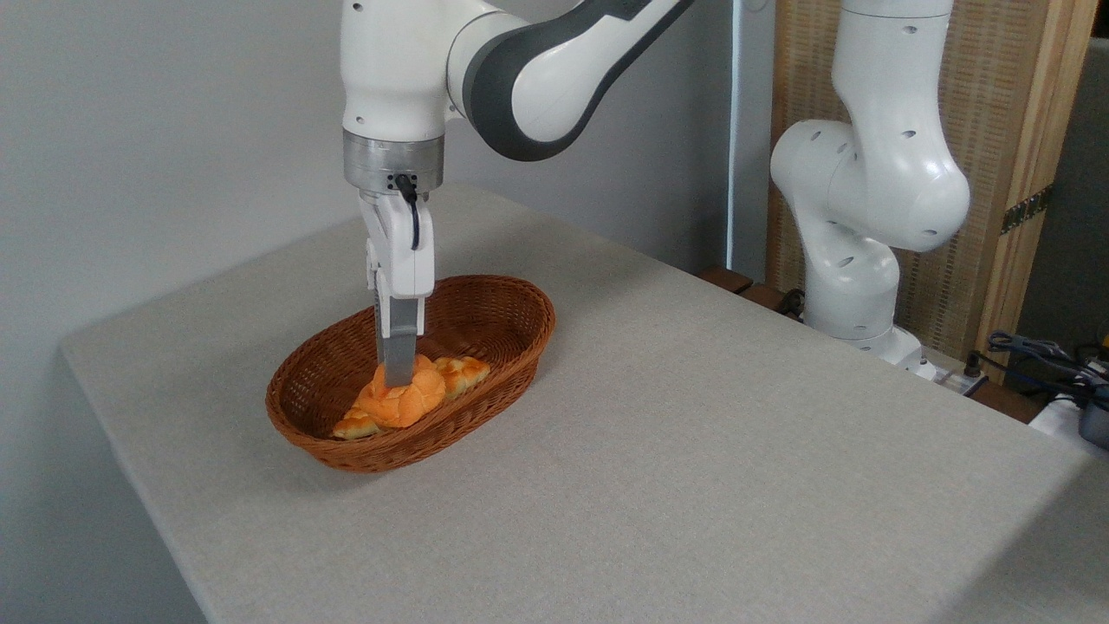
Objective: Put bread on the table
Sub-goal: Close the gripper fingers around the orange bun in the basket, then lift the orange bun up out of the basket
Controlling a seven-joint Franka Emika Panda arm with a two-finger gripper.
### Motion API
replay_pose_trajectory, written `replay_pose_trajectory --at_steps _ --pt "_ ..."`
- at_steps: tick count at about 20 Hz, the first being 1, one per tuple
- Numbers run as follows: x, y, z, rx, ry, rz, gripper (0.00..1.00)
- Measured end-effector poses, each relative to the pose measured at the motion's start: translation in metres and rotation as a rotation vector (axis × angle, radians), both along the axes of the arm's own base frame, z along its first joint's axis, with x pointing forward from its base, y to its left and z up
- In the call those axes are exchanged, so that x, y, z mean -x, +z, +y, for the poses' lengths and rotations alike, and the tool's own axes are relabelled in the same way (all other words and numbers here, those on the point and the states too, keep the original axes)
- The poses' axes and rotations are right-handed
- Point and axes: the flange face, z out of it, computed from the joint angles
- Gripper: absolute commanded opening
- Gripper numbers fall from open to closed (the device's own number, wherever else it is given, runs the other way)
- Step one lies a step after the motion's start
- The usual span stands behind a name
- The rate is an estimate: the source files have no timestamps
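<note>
The fixed camera shows a brown oval wicker basket with an open weave, standing on the left part of the desk, whose grey-beige top looks like speckled fabric. Inside lies the bread, a round lobed bun with an orange top, over a long golden loaf that is mostly hidden. The hand reaches down onto the bun; seen from the side, one grey finger partly hides the other, so I cannot tell if it grips.
</note>
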Motion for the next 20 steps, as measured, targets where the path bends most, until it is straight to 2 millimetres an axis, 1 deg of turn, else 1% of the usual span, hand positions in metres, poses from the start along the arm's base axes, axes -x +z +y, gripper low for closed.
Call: replay_pose_trajectory --at_steps 2,6,9,11,12,16,20 --pt "0.0 0.0 0.0 0.0 0.0 0.0 0.29" --pt "0.0 0.0 0.0 0.0 0.0 0.0 0.21" --pt "0.0 0.0 0.0 0.0 0.001 0.0 0.2" --pt "0.0 0.0 0.0 0.0 0.001 0.0 0.11" --pt "0.0 0.0 0.0 0.0 0.002 0.0 0.05" --pt "-0.001 0.006 0.001 0.018 0.063 -0.007 0.03" --pt "-0.002 0.019 0.0 0.04 0.138 -0.011 0.02"
